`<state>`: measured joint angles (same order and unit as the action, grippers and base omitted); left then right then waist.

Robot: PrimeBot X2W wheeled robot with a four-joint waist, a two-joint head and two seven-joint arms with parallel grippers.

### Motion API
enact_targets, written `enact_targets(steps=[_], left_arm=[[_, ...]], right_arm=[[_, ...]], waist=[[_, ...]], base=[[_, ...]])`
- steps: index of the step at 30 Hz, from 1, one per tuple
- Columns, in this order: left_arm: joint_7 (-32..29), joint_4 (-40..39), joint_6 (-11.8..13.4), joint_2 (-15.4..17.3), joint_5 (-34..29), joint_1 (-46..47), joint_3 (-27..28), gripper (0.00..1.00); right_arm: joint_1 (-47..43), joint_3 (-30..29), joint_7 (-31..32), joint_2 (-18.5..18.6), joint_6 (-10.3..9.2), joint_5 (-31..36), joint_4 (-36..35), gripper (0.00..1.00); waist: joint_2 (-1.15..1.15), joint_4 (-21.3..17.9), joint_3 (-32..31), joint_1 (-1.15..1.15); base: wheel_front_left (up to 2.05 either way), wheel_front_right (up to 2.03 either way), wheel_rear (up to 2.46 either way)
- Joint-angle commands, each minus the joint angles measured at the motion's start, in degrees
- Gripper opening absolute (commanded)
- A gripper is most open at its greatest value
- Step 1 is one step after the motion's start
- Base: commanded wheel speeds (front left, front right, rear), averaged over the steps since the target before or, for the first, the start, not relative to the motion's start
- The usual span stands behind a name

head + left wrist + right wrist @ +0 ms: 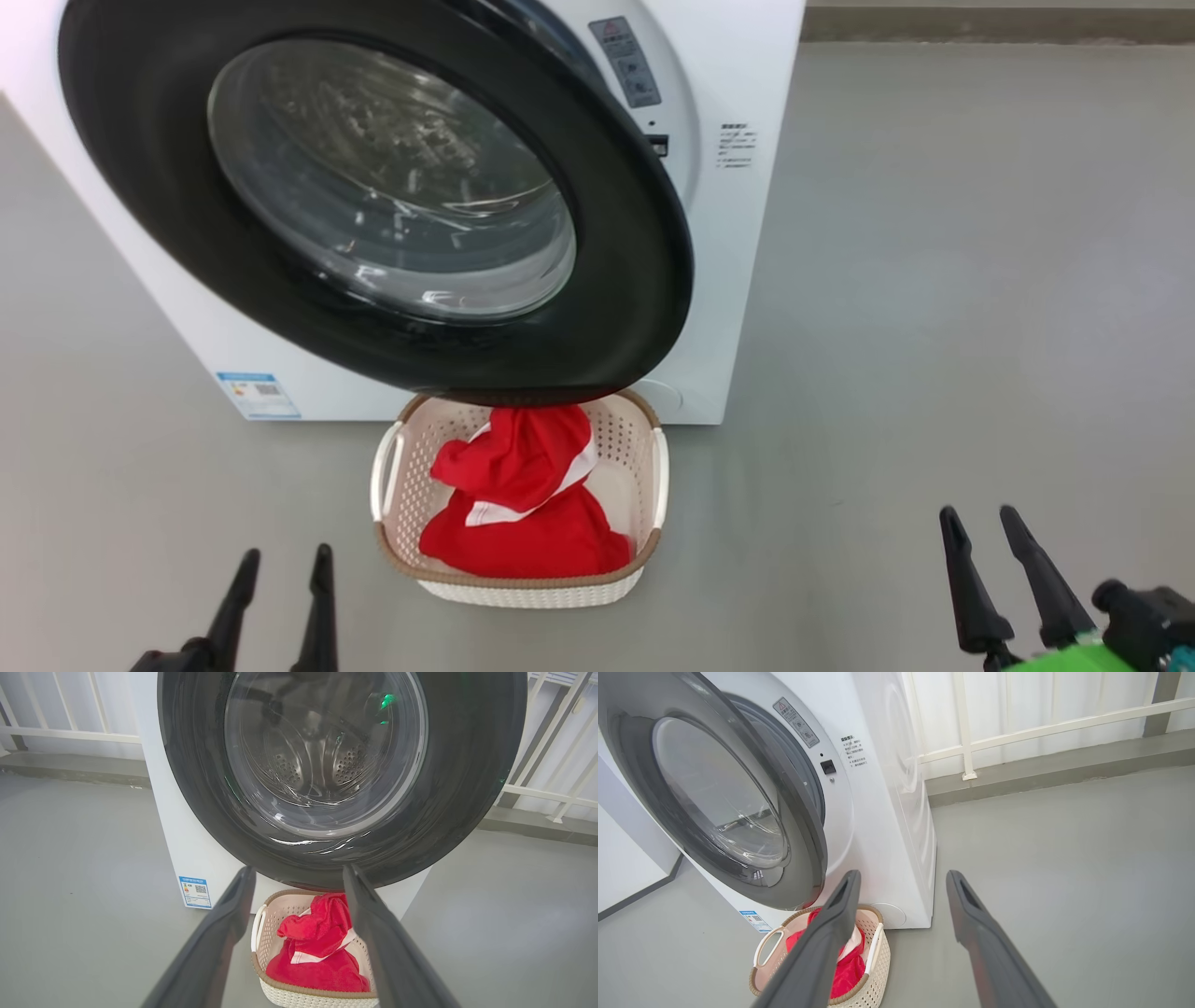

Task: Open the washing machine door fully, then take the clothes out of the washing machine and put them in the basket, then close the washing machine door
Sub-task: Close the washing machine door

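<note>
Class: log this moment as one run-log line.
round black-rimmed glass washing machine door partly open | red-and-white fabric garment in cream perforated plastic basket | left gripper open, empty | right gripper open, empty

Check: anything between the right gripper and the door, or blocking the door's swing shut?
Nothing visible. The open right gripper has only air up to the washing machine door. The gap between door and washing machine front is bare; the basket with the clothes sits below the door's edge.
</note>
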<state>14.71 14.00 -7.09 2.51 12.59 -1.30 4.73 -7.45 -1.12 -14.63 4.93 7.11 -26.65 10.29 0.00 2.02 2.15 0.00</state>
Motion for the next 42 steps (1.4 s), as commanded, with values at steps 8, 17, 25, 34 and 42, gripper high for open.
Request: enact_targets(steps=[8,17,25,34,42], left_arm=[[0.29,-1.7,1.68,0.37,3.08,1.91,-1.98,1.0],[0.29,-1.38,2.38,0.37,4.85,3.85,-4.59,1.0],[0.29,-1.65,2.98,0.37,6.65,6.5,-7.52,1.0],[0.29,-2.36,3.97,0.37,8.92,9.95,-10.82,1.0],[0.29,-3.06,4.57,0.37,10.28,12.19,-12.65,1.0]], right_arm=[[8.2,5.22,-0.37,0.57,0.37,-0.33,-0.69,0.0],[17.9,10.44,-0.37,2.06,0.37,-1.01,2.39,0.0],[26.91,14.59,-0.37,3.6,0.37,-1.08,4.95,0.0],[35.39,14.92,-0.37,4.61,0.37,-1.09,7.5,0.0],[39.47,13.97,-0.37,4.7,0.37,-1.63,8.37,0.0]], waist=[[0.0,3.88,1.73,0.0],[0.0,8.5,4.73,0.0],[0.0,11.64,9.24,0.0],[0.0,13.85,14.9,0.0],[0.0,14.83,18.97,0.0]], base=[[0.0,0.0,0.0],[0.0,0.0,0.0],[0.0,0.0,0.0],[0.0,0.0,0.0],[0.0,0.0,0.0]])
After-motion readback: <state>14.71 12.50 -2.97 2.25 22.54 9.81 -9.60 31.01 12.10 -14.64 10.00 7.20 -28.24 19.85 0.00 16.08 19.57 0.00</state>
